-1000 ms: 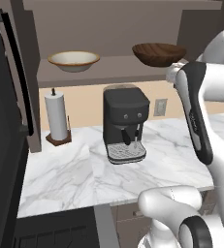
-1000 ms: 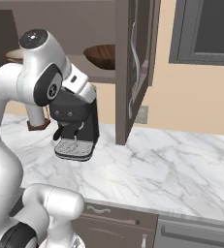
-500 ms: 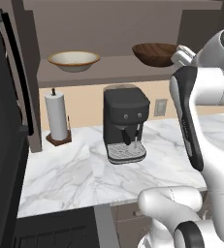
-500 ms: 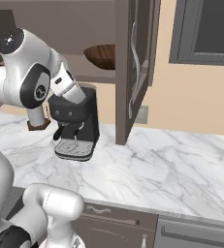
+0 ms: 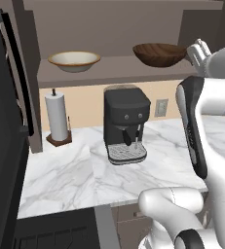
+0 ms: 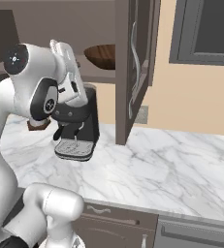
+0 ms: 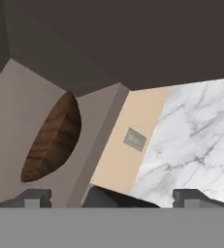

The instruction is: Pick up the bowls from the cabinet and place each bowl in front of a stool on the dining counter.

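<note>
Two bowls sit on the shelf of the open dark brown cabinet [image 5: 111,69]. The cream bowl [image 5: 74,61] is on the left and the dark wooden bowl [image 5: 159,53] [image 6: 101,55] on the right. My gripper [image 5: 197,47] [image 6: 61,48] is raised to shelf height just right of the wooden bowl and apart from it. In the hand view the wooden bowl [image 7: 53,140] lies to the left on the shelf, and my gripper [image 7: 112,198] is open with nothing between its fingertips [image 7: 33,197]. The dining counter and stools are out of view.
A black coffee machine [image 5: 126,124] [image 6: 79,131] stands on the marble kitchen counter [image 5: 70,175] under the shelf, with a paper towel roll [image 5: 57,116] to its left. The cabinet door [image 6: 135,72] hangs open on the right. A tall dark appliance [image 5: 2,126] borders the left.
My arm has lifted the hand up to shelf level beside the wooden bowl. The gripper stayed open and both bowls stayed in place.
</note>
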{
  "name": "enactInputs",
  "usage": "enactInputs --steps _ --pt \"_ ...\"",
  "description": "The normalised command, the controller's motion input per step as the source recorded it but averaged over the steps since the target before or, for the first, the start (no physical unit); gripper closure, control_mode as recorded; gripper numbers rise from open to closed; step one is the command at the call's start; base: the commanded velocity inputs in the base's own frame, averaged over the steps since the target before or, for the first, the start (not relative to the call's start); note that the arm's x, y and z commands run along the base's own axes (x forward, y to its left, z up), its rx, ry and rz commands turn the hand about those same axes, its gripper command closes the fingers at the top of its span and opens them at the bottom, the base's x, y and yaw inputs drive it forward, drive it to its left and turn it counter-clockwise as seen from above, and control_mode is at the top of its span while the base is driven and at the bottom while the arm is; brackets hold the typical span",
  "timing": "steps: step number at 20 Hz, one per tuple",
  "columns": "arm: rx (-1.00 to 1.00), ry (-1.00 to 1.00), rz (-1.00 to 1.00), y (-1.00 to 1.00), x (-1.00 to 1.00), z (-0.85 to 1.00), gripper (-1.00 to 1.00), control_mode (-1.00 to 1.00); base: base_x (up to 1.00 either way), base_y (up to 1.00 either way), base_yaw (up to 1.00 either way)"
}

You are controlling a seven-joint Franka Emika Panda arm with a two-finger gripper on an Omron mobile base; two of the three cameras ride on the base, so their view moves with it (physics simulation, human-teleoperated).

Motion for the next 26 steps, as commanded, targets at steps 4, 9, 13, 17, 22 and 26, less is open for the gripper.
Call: enactInputs --steps 4,9,13,17,22,26 --pt "0.19 -0.02 0.07 -0.29 0.35 0.27 -1.0 -1.0 0.0 0.0 0.0" --pt "0.24 0.09 0.15 -0.15 0.53 0.11 -1.0 -1.0 0.0 0.0 0.0" --pt "0.23 0.07 0.13 -0.08 0.58 0.0 -1.0 -1.0 0.0 0.0 0.0" --pt "0.19 0.02 0.08 -0.02 0.74 0.0 -1.0 -1.0 0.0 0.0 0.0" --pt "0.03 0.0 0.0 0.0 0.75 0.0 -1.0 -1.0 0.0 0.0 0.0" --pt "0.0 0.0 0.0 0.0 0.69 -0.05 -1.0 -1.0 0.0 0.0 0.0"
